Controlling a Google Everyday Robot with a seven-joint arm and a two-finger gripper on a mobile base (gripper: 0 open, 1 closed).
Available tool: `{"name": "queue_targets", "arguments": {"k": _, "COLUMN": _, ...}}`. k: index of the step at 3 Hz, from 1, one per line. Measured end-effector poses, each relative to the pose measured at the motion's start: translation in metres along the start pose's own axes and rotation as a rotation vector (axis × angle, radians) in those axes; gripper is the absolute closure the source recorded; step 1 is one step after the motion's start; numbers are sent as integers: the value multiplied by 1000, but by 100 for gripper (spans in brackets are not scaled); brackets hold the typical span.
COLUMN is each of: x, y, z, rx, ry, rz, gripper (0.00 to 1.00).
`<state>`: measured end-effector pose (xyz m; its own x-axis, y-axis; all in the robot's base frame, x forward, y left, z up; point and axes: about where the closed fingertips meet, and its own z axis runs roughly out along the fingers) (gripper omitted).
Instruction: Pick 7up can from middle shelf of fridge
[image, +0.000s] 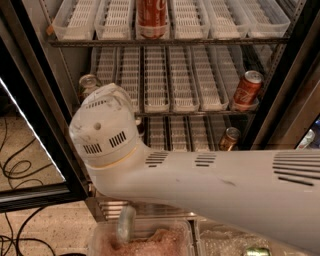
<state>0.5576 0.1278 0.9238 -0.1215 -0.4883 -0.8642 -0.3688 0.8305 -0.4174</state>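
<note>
Black cables (11, 167) lie on the speckled floor at the far left. Next to them the open glass door (35, 107) slants down with its dark frame and a bright strip along its edge.

Inside the fridge (281, 82), the 7up can (89, 83) is at the left end of the middle shelf (185, 113). I can see only its silver top and a little of its side. The rest is hidden behind the round joint (104, 131) of my arm (215, 185). I cannot tell whether the joint touches the can.

My pincer is out of sight somewhere past that joint, so I cannot tell how wide it is open or whether it has hold of anything.

Below the joint, a clear bin (170, 223) with pinkish contents holds a pale blurred thing (125, 225) that I cannot make out.

A red cola can (151, 17) stands upright on the top shelf (210, 42), near the middle of its row of trays. The trays in the centre of the middle shelf hold nothing.

My arm runs off to the right as a broad white beam across the lower part of the view.

A second red can (247, 90) leans at the right end of the middle shelf. One level down, a brownish can (228, 139) shows just above my arm.

At the bottom right is another clear bin (220, 235), with a green and silver can top (257, 251) at the lower edge.
</note>
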Motion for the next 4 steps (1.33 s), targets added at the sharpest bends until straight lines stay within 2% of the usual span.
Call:
{"name": "queue_targets", "arguments": {"k": 1, "x": -1, "y": -1, "z": -2, "rx": 5, "ry": 3, "rz": -25, "gripper": 100}}
{"name": "queue_targets", "arguments": {"k": 2, "x": 7, "y": -13, "z": -5, "rx": 44, "ry": 15, "rz": -19, "gripper": 100}}
{"name": "queue_targets", "arguments": {"k": 4, "x": -6, "y": 6, "z": 11, "rx": -3, "ry": -13, "rz": -47, "gripper": 100}}
